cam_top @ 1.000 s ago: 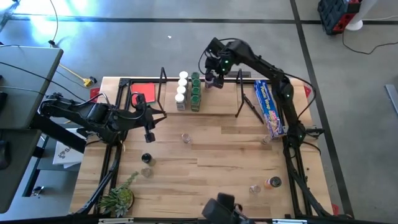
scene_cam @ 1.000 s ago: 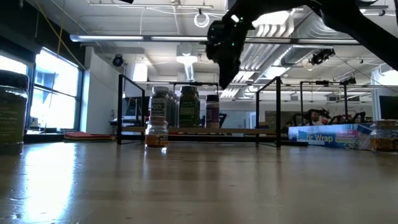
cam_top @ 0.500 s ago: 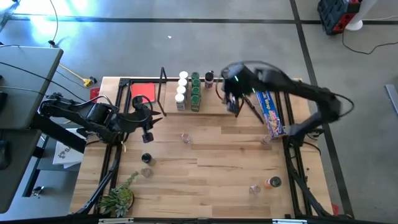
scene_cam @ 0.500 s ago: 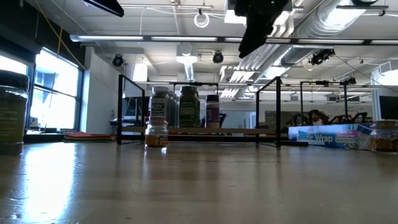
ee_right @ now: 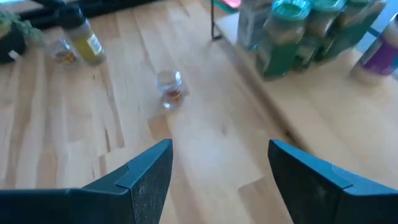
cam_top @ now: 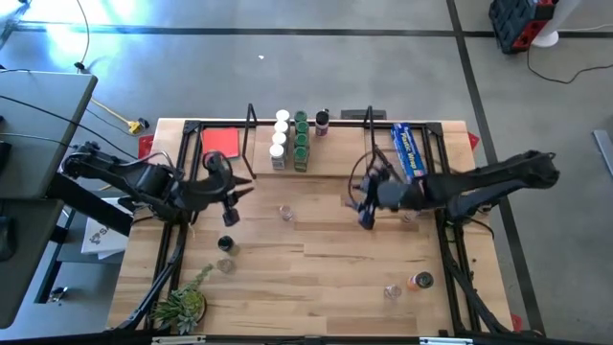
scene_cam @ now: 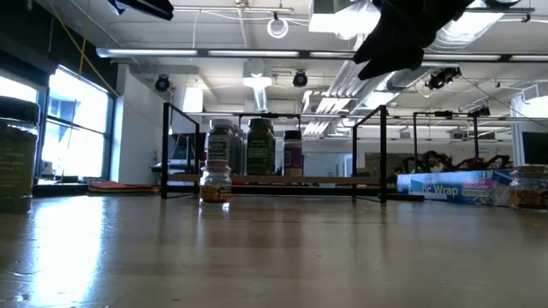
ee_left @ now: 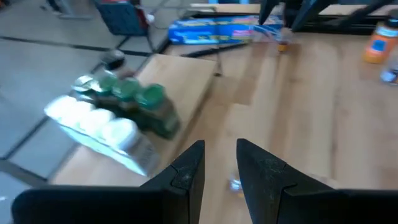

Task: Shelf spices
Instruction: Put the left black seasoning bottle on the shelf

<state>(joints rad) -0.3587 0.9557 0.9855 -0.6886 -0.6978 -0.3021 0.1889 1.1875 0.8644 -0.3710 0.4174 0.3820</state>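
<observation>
Ahead of my right fingers stood green-capped jars and a purple-labelled jar. Beyond my left fingers, white-capped jars adjoined green-capped ones. The blue box bore white lettering; the table was light wood.

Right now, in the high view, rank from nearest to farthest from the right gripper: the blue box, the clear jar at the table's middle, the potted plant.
From the right gripper:
1. Blue box, just behind it toward the right edge.
2. Clear jar, to its left, mid-table.
3. Potted plant, front-left corner.
</observation>
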